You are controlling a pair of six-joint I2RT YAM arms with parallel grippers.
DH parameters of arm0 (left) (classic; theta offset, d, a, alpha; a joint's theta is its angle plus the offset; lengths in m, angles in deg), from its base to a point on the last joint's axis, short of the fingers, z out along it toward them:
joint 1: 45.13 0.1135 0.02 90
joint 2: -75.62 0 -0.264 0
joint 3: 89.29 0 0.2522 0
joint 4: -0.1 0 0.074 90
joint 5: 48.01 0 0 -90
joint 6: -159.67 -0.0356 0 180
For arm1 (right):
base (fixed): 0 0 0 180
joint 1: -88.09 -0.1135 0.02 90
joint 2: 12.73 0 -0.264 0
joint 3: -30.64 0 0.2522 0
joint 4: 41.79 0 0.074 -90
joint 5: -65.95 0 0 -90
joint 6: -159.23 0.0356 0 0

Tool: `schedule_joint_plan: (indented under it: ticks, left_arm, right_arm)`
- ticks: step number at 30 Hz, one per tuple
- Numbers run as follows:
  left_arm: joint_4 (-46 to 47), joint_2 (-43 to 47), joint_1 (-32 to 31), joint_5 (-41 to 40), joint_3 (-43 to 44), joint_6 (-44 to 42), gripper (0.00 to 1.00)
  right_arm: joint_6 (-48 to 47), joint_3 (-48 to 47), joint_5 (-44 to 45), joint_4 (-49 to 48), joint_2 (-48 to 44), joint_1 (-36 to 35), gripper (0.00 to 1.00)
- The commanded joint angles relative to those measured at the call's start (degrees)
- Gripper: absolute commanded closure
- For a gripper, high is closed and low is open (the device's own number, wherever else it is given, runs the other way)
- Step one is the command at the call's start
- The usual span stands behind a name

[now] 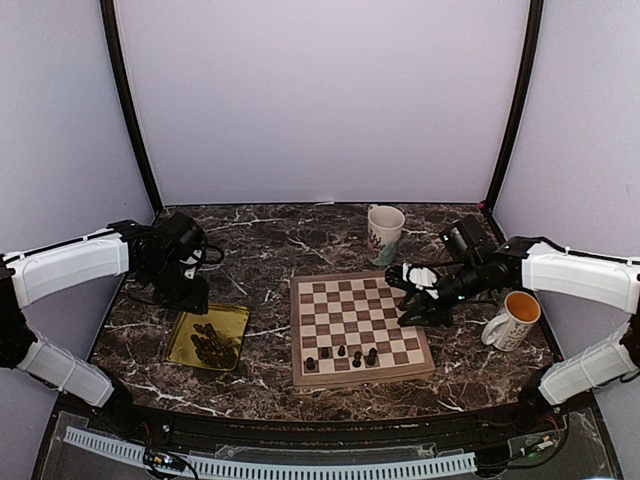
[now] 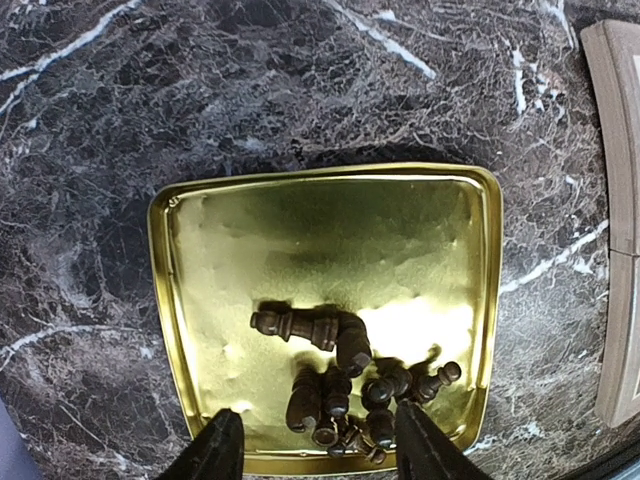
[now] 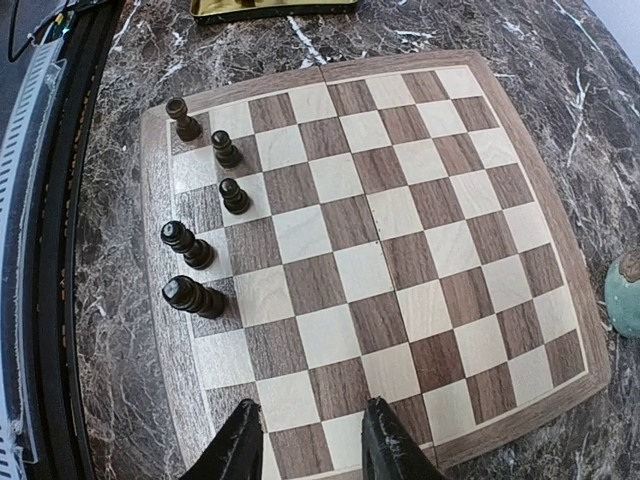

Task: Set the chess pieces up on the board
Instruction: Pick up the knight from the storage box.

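The wooden chequered board lies mid-table. Several dark chess pieces stand along its near row, also shown upright in the right wrist view as chess pieces at the left side of the board. More chess pieces lie jumbled in a gold tray. My left gripper hovers open over that heap, its fingers either side of it and holding nothing. My right gripper hangs open over the board's right edge, with nothing in it.
The gold tray sits left of the board, about a hand's width away. A white mug stands behind the board with a teal lower part. Another mug with an orange inside stands at the right.
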Motion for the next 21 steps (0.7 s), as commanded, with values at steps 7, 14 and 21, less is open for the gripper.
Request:
schedule_joint_plan:
  ticks: [7, 14, 21]
  left_arm:
    - [0.28, -6.18, 0.17, 5.87, -1.29, 0.76, 0.56]
    - [2.32, -8.24, 0.19, 5.95, -1.48, 0.57, 0.59]
    - [3.82, -12.00, 0.15, 6.07, -1.19, 0.55, 0.68]
  right_arm:
    - [1.34, 1.79, 4.50, -4.05, -2.70, 0.50, 0.65]
    - [1.31, 1.84, 4.82, -4.09, -2.66, 0.54, 0.65]
    - [1.13, 2.15, 5.71, -4.03, -3.12, 0.51, 0.65]
